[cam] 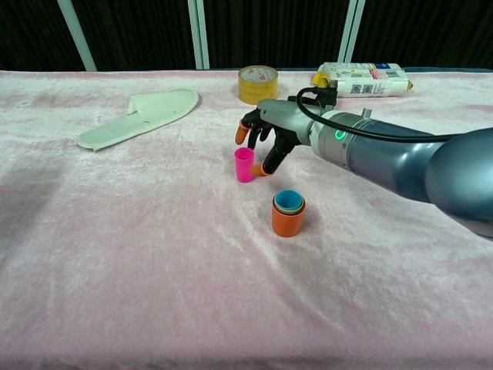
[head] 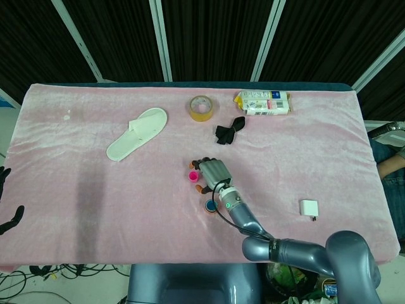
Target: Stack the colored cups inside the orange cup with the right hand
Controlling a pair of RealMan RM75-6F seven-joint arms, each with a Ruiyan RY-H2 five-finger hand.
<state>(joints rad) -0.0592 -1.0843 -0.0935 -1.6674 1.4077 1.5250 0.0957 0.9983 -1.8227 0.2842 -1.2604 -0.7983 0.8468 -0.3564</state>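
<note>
At the far left edge of the head view, the dark left hand (head: 5,209) hangs off the pink velvet-covered desk (cam: 139,254), its fingers apart and holding nothing. Next comes a white flat slipper (cam: 139,116), lying toward the back. A yellowish roll of tape (cam: 257,83) stands further back. The small magenta plastic cup (cam: 244,164) stands upright mid-desk. The right hand (cam: 260,132) sits just above and behind it, orange-tipped fingers (cam: 263,169) spread around the cup's rim and side; whether any fingertip actually touches it I cannot tell. Just right and nearer, the orange plastic cup (cam: 288,220) stands upright with green and blue cups nested inside. A white printed soft pack of wipes lies at the back right.
</note>
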